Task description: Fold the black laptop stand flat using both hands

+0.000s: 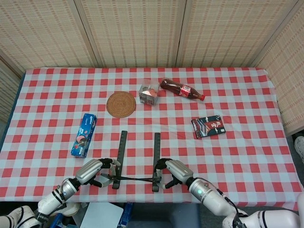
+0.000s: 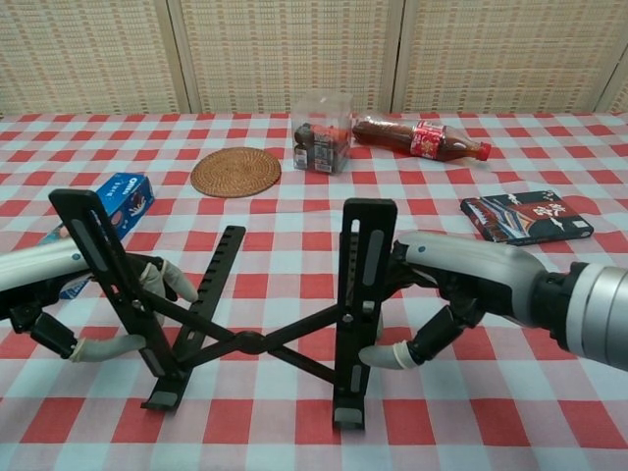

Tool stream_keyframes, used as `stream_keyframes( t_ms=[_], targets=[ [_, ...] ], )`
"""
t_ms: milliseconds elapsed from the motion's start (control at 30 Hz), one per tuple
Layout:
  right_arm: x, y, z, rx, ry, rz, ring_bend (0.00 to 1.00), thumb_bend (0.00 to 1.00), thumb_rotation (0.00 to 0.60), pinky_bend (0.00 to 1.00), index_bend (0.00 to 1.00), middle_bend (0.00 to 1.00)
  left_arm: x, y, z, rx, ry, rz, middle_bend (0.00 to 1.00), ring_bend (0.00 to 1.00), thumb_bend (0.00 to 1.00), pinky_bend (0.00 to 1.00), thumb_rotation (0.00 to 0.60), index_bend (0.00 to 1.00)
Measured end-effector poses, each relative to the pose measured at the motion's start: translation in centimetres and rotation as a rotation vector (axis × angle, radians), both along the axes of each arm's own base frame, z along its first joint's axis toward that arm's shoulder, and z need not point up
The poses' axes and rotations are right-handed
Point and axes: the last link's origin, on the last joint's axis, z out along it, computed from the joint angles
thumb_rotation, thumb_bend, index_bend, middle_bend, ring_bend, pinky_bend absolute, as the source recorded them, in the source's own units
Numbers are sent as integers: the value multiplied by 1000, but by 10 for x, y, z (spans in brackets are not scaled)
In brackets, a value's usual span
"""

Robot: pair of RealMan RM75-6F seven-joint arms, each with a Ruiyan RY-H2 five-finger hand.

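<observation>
Two hands grip the black laptop stand (image 2: 257,324), which stands unfolded near the front edge of the checkered tablecloth (image 1: 237,156), its two uprights raised and its cross-braces meeting at a central pivot. The left hand (image 2: 93,314) holds the left upright, fingers curled around it from behind; the right hand (image 2: 446,294) holds the right upright, thumb low and fingers closed against its outer edge. One clear plastic box (image 2: 324,132) sits toward the back of the table with dark and red items inside that cannot be identified. Just right of it lies a cola bottle (image 2: 417,137) on its side, filled with dark liquid. A blue Oreo box (image 1: 84,134) lies to the left, partly hidden behind the left upright in the chest view. A round woven coaster (image 1: 120,104) and a dark printed packet (image 1: 208,126) lie flat. Both forearms are cut off at the frame edges.
</observation>
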Motion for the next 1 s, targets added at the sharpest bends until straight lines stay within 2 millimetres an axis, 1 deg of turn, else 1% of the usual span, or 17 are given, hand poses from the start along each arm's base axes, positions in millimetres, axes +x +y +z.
stream_keyframes(
  t_ms=[100,233,567,1000],
  targets=[
    [0,-1,-1,0,5,2,158,261,600,143,615,351,0,0,0,0,0,0,261,239,375,299,600,527],
    [1,-1,-1,-4,6,3,158,228,600,143,615,351,0,0,0,0,-1,1,261,239,375,299,600,527],
    [-5,-4,8,-32,15,-11,158,155,600,143,615,350,1,-1,-1,-1,-2,-1,261,239,375,299,600,528],
    [3,-5,-3,-13,18,4,159,150,600,143,615,345,1,-1,0,0,1,1,261,239,375,299,600,528]
  ],
)
